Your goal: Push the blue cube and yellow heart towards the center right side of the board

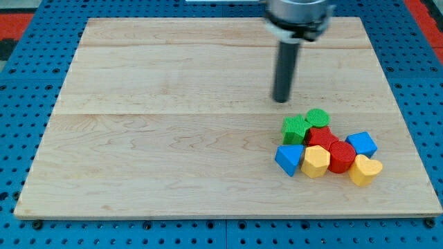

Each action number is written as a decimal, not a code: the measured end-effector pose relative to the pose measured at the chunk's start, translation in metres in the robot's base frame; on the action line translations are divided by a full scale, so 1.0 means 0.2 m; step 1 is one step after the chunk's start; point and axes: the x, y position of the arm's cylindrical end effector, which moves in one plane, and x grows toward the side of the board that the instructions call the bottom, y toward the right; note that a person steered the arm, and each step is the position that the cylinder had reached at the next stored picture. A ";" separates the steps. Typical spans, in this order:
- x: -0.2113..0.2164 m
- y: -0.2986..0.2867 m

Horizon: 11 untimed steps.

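The blue cube (362, 144) sits at the right end of a tight cluster of blocks on the wooden board (166, 138), towards the view's lower right. The yellow heart (365, 170) lies just below it, at the cluster's lower right corner. My tip (280, 101) stands above and to the left of the cluster, a short gap from the green blocks, touching no block.
The cluster also holds a green star (296, 128), a green cylinder (318, 117), a red block (320, 137), a red hexagonal block (341, 155), a yellow hexagonal block (316, 161) and a blue triangular block (289, 160). A blue pegboard (21, 104) surrounds the board.
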 end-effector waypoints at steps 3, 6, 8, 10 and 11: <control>0.91 0.59; 0.52 0.23; 0.60 0.23; 0.60 0.26; 0.60 0.26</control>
